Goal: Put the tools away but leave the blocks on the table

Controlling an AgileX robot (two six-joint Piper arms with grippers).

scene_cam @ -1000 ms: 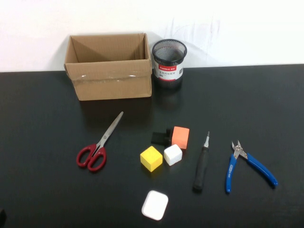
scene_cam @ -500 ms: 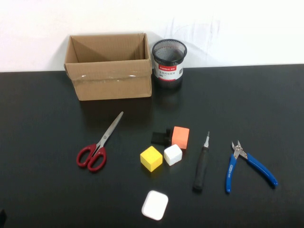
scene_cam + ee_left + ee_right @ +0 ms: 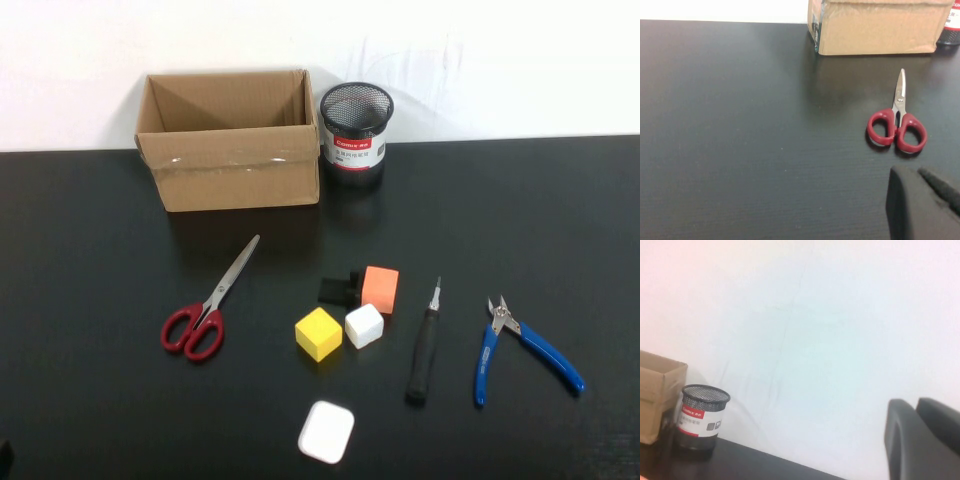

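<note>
On the black table [image 3: 90,250] lie the red-handled scissors [image 3: 205,305], the black screwdriver [image 3: 424,345] and the blue-handled pliers [image 3: 520,345]. Between them sit the yellow cube [image 3: 318,333], white cube [image 3: 364,325], orange cuboid [image 3: 380,288] and a small black piece [image 3: 335,290]. Neither gripper shows in the high view. In the left wrist view my left gripper [image 3: 915,171] is shut and empty, raised over the table just short of the scissors [image 3: 897,125]. In the right wrist view my right gripper [image 3: 915,402] is shut and empty, raised and facing the white wall.
An open cardboard box [image 3: 230,150] stands at the back of the table, with a black mesh pen cup [image 3: 355,135] right beside it; both also show in the right wrist view, the cup [image 3: 699,422] nearer. A white rounded flat case [image 3: 326,431] lies near the front edge.
</note>
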